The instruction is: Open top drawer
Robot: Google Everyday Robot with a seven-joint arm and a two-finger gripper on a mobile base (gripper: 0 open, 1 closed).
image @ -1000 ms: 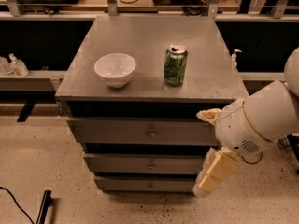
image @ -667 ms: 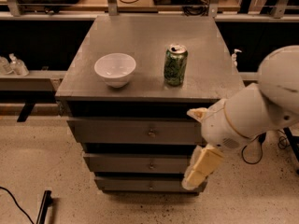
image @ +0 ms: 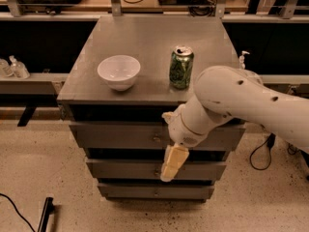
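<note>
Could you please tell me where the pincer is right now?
In the camera view, the pincer hangs in front of the cabinet near its centre, just below and right of the knob of the top drawer, overlapping the middle drawer.

From where I stand I count three grey drawers under the one bench [image: 145, 37]. There is the top drawer [image: 116, 135], level with the gap between the fingers [image: 174, 161], then the middle drawer [image: 120, 169] behind the lower finger, and the bottom drawer [image: 130, 191] below it. Each drawer has one small knob [image: 155, 138], so three knobs in all. One gripper [image: 166, 145] hangs in front of the drawer fronts on one white arm [image: 241, 98], its two fingers spread apart. Above the fingers sit one white bowl [image: 119, 71] and one green can [image: 181, 67].
</note>
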